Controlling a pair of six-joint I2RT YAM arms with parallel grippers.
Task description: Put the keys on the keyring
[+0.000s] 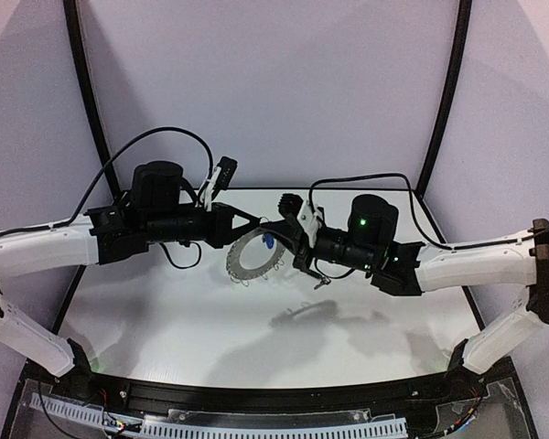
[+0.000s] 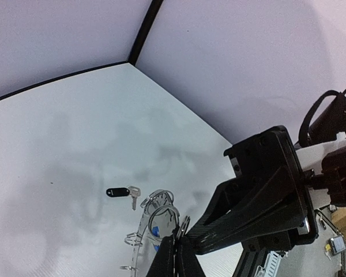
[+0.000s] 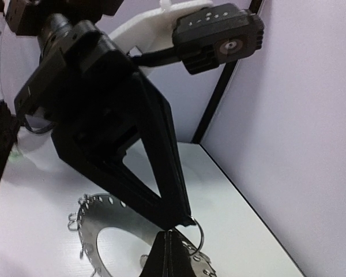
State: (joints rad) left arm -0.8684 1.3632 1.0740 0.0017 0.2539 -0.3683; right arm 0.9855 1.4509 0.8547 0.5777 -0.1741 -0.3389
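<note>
Keyring (image 1: 249, 261) sits mid-desk (image 1: 165, 311). Left end effector (image 2: 176, 257) and right end effector (image 3: 168, 248), both fully closed, meet at its rim loop (image 3: 197, 231). We advise steadying that loop, since the black key (image 2: 118, 191) lies apart.

Two arms, one per side. Two grippers: left gripper (image 2: 176, 258), right gripper (image 3: 170, 255), two fingers each. Two keys: one black-headed key (image 2: 118, 191), one blue-headed key (image 1: 268, 242). One keyring (image 1: 245, 266), grey disc with single large central hole. Several wire loops (image 3: 75, 220) along its rim, exact count unreadable. One white table (image 1: 165, 315).
</note>
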